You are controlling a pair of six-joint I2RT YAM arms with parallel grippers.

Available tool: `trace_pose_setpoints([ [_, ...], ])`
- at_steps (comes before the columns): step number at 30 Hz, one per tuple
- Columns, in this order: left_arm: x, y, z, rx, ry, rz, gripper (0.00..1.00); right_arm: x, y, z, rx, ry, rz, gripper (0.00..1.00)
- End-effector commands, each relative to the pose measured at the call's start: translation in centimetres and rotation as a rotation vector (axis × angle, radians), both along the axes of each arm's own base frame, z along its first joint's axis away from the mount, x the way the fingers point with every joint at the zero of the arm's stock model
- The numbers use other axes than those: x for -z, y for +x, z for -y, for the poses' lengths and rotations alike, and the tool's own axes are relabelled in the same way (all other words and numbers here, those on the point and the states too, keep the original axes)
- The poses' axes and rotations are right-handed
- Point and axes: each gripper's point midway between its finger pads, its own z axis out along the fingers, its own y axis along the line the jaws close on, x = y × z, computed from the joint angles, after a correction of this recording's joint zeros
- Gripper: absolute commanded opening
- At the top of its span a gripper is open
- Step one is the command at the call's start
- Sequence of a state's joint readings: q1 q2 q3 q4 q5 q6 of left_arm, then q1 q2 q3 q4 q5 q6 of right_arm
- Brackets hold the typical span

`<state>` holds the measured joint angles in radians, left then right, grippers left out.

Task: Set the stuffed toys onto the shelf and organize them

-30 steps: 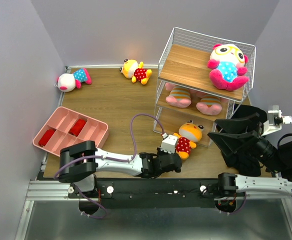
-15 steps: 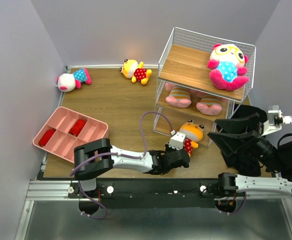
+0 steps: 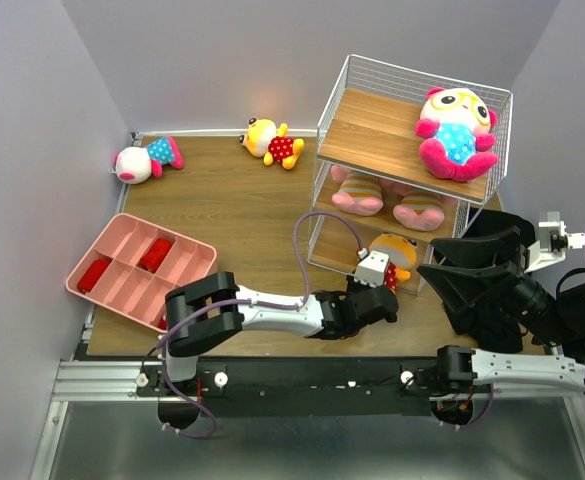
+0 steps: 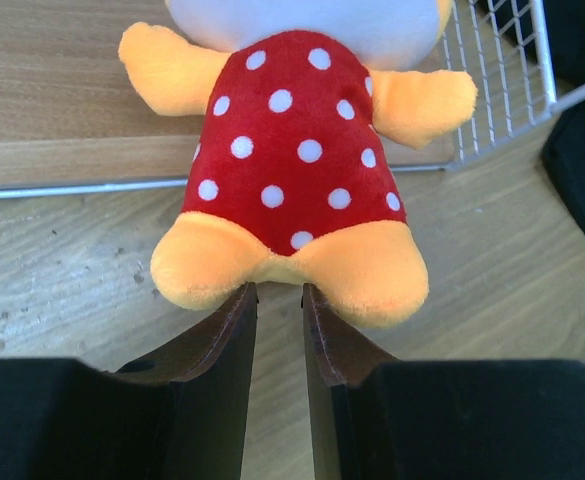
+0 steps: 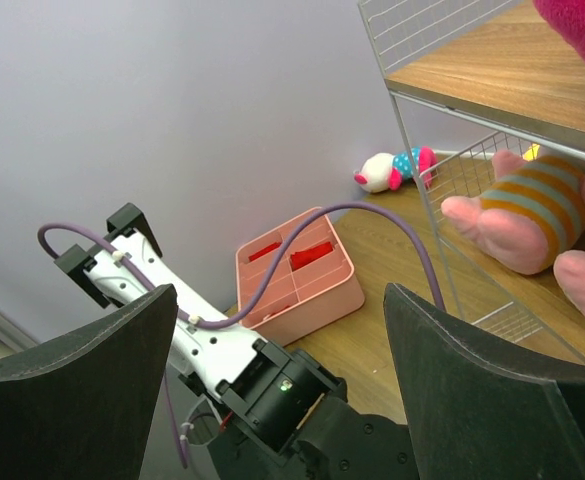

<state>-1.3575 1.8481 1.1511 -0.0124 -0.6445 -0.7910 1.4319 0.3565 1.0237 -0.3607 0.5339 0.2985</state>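
Yellow toy (image 4: 292, 150) on back: head and arms over lowest board of shelf (image 3: 337, 240), feet on table (image 4: 62, 270). Left gripper (image 4: 279, 290) narrowed at seam between feet; pinching or nudging, cannot tell. Probably feeding toy inward. Right gripper (image 5: 280, 300) spread wide, empty, well apart.

Your left arm (image 3: 262, 315) lies low along the near edge and reaches right, the left gripper (image 4: 277, 292) drawn narrow with its tips pinching the underside of a yellow toy (image 4: 292, 150), while your right arm (image 3: 517, 365) sits folded at the right, the right gripper (image 5: 282, 390) spread wide.
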Motion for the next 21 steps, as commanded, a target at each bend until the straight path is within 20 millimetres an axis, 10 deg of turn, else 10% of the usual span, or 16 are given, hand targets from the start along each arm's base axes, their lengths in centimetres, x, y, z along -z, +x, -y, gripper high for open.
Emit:
trace_pose_setpoints([
  [1,0.3,1.6,-0.1,-0.045,0.036,0.049,0.35,-0.2,-0.2,0.4,-0.008,0.022,0.004,0.91],
  [21,0.3,4.3,1.2,-0.088,0.019,0.09,0.34,0.0,-0.1,0.9,0.002,0.036,0.003,0.9],
])
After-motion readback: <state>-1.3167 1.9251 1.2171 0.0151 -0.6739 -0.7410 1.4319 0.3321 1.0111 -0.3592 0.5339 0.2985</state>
